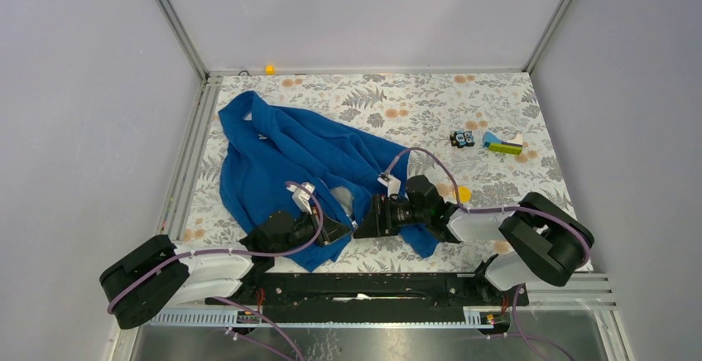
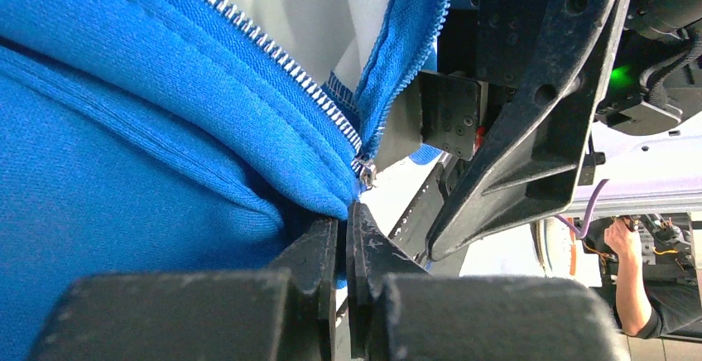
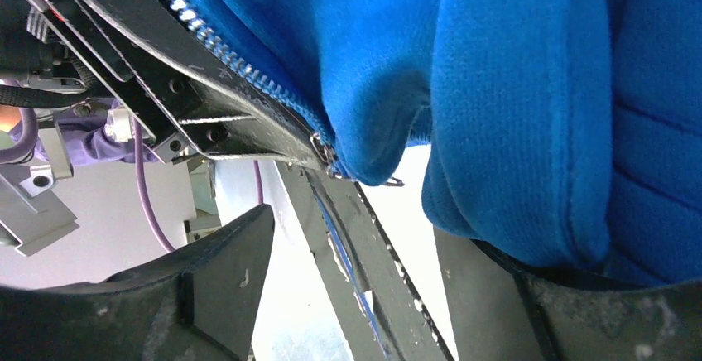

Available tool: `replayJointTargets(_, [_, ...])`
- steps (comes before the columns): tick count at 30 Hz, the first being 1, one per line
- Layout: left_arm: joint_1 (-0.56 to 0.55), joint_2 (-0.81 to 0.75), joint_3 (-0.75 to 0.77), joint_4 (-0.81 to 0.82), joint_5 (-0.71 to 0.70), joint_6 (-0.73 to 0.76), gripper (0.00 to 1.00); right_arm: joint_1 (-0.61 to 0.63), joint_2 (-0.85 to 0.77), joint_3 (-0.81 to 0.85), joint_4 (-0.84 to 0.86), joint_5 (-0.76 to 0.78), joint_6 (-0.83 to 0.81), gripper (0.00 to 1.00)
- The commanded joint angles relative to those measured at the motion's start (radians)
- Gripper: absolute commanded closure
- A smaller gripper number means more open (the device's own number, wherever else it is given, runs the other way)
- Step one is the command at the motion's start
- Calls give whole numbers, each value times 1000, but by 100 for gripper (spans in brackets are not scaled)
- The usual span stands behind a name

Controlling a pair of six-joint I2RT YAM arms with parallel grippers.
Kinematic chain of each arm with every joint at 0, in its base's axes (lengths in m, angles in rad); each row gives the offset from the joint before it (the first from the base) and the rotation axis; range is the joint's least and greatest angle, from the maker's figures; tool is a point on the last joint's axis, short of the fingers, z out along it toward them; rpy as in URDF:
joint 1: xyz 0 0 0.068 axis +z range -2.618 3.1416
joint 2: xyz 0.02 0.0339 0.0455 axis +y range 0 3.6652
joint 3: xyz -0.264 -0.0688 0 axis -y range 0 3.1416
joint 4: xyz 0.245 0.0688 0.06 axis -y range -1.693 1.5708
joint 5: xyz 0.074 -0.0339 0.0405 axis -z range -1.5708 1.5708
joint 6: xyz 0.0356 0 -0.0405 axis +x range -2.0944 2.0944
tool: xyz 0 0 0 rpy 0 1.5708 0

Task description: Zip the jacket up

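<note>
The royal-blue jacket (image 1: 286, 158) lies spread across the left half of the floral table (image 1: 497, 96), its white lining (image 2: 314, 13) showing where the front gapes. My left gripper (image 1: 335, 230) (image 2: 346, 212) is shut on the jacket's bottom hem, right below the foot of the silvery zipper (image 2: 273, 55). The small slider (image 2: 365, 170) (image 3: 328, 156) sits at the very bottom of the teeth, with its pull (image 3: 389, 181) sticking out. My right gripper (image 1: 364, 219) (image 3: 356, 228) faces the left one, open wide around the left gripper's closed fingers (image 3: 364, 245); blue fabric drapes over its right finger (image 3: 513, 295).
Small toys lie at the back right: a black piece (image 1: 462, 138) and a blue, green and white piece (image 1: 503, 145). A yellow ball (image 1: 463, 194) sits by the right forearm. An orange dot (image 1: 270, 69) marks the back rail. A person's hand (image 2: 622, 237) shows beyond the table.
</note>
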Motion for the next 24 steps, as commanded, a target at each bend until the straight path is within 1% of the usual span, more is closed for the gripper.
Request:
replayJointTargets(1, [-9,-20,-7,79,66,-4,100,9,48,-11,273,-15,13,26])
replayJointTargets(10, [-9,-50,-11,68,53,-4,100,24,138,-24,392,27,24,27])
replayJointTargets(14, [-9,-41,-10,70,53,-5,100,25,165,-51,500,33,84,34])
replayJointTargets(19, [-9,-28,-7,75,50,-6,100,27,181,-67,519,46,124,42])
replayJointTargets(24, [-9,-12,-3,92,56,-10,100,27,191,-89,557,46,155,47])
